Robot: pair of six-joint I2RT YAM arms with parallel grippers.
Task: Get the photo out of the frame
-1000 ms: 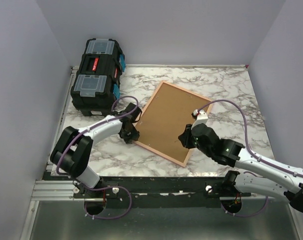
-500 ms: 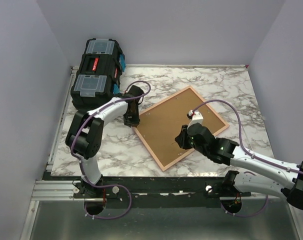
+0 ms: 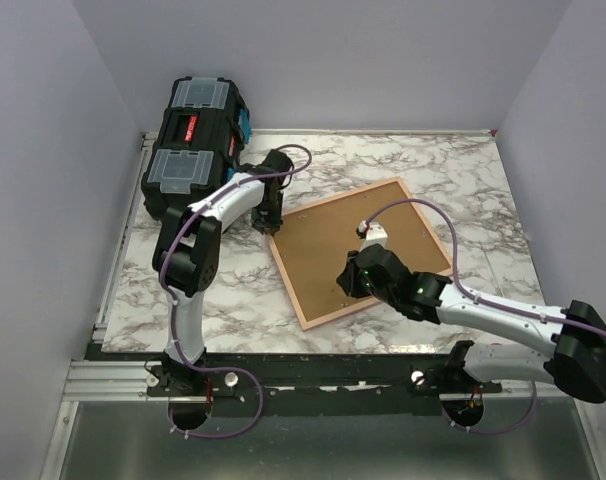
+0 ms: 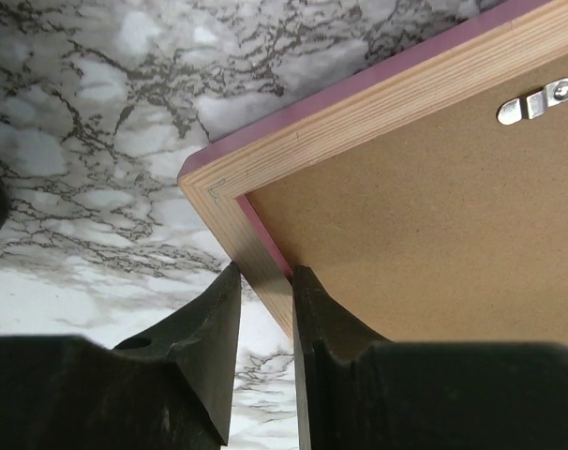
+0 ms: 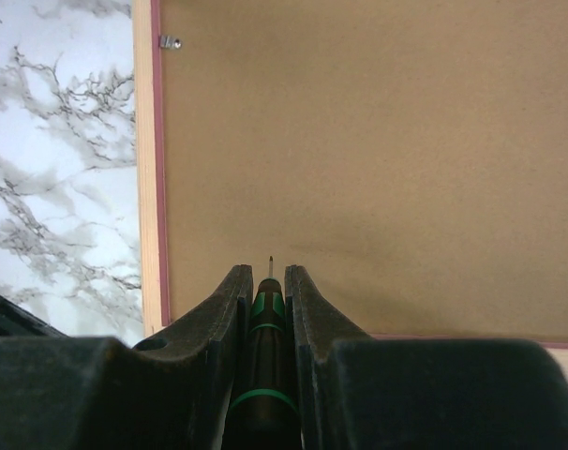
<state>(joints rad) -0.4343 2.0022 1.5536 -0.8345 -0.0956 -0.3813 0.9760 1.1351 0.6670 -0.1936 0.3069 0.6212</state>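
The frame (image 3: pixel 323 250) lies face down on the marble table, its cork-brown back up inside a pink and pale wood rim (image 4: pixel 359 103). My left gripper (image 3: pixel 271 222) is shut on the rim beside the frame's far left corner, one finger on each side of the edge (image 4: pixel 265 281). My right gripper (image 3: pixel 351 283) hovers over the near part of the back, shut on a small black screwdriver with green bands (image 5: pixel 268 300). The screwdriver's tip points at the brown back (image 5: pixel 378 141). The photo is hidden under the back.
A black toolbox (image 3: pixel 196 150) with clear lid compartments stands at the far left, close behind the left gripper. Small metal clips (image 4: pixel 535 101) (image 5: pixel 170 42) sit on the rim of the back. Walls close in the table on three sides.
My left gripper has swung away from me toward the toolbox, drawing the frame's corner with it. The frame has turned clockwise. The right gripper shifted a little left with the screwdriver.
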